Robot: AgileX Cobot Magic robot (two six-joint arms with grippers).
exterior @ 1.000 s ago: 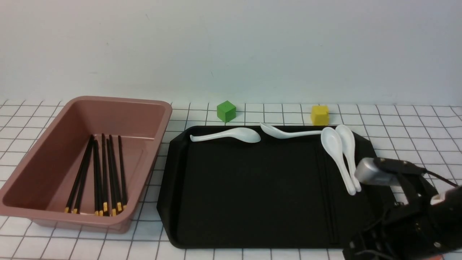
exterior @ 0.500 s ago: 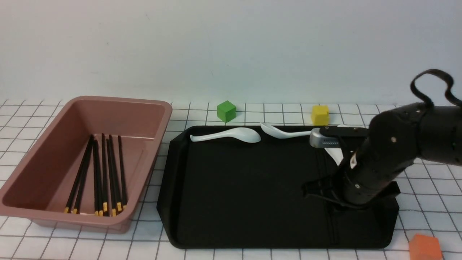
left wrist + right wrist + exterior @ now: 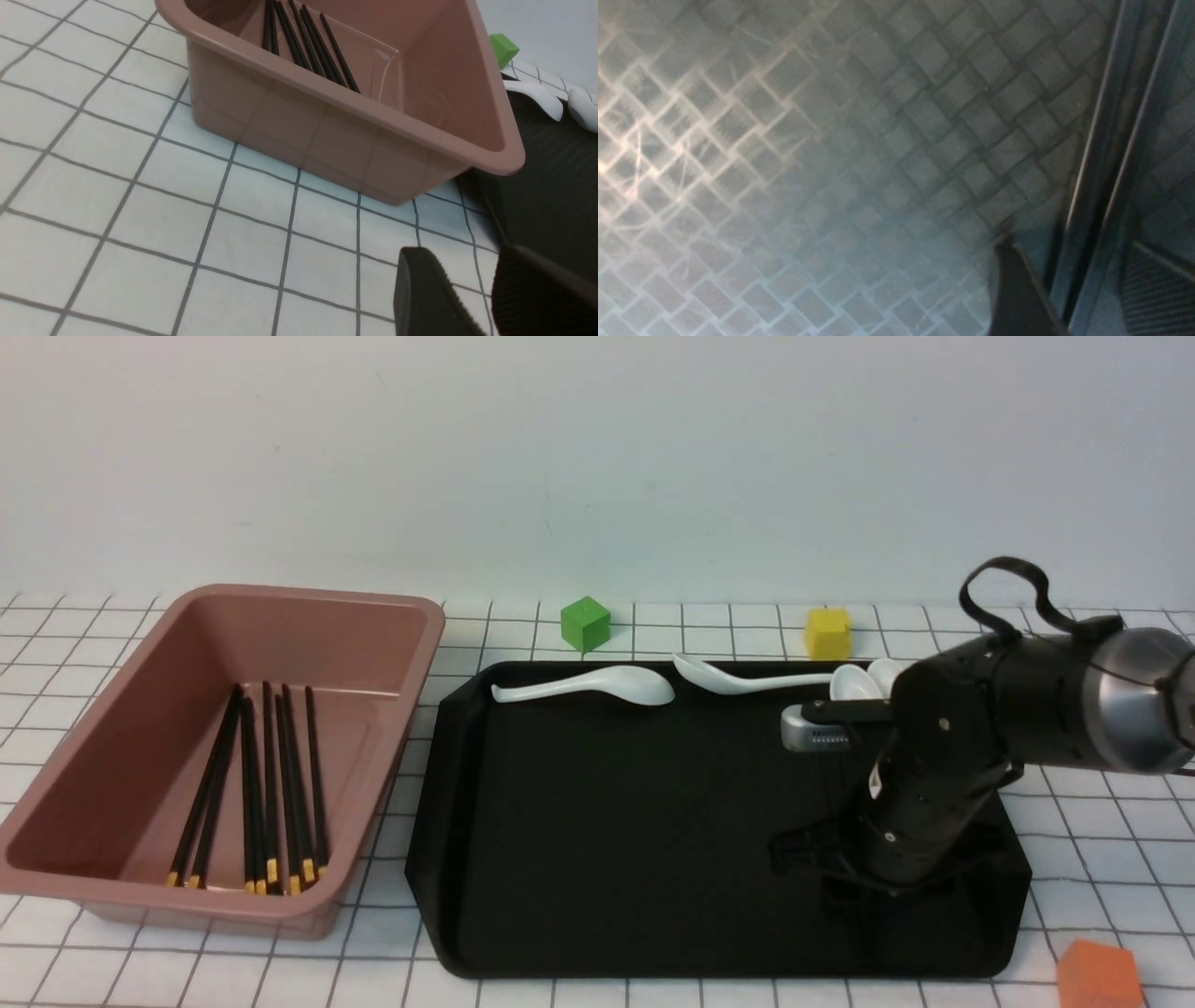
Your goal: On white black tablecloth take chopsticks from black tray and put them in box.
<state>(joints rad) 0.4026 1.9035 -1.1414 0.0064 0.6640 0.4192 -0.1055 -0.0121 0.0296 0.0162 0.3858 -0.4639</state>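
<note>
Your white, black-gridded tablecloth (image 3: 523,635) carries the large matte-black rectangular plastic tray (image 3: 607,821); at its 9 o'clock sits the deep dusty-pink plastic box (image 3: 308,616), holding thin black chopsticks (image 3: 271,784) with yellow ends. Your right gripper (image 3: 1083,284) is down at the tray's 4 o'clock, jaws parted either side of 2 more black chopsticks (image 3: 1104,140), gripping nothing. Your left gripper (image 3: 467,261) hovers over cloth, slightly agape, empty.

A plain, pale wall (image 3: 597,457) stands behind, evenly and softly lit.
</note>
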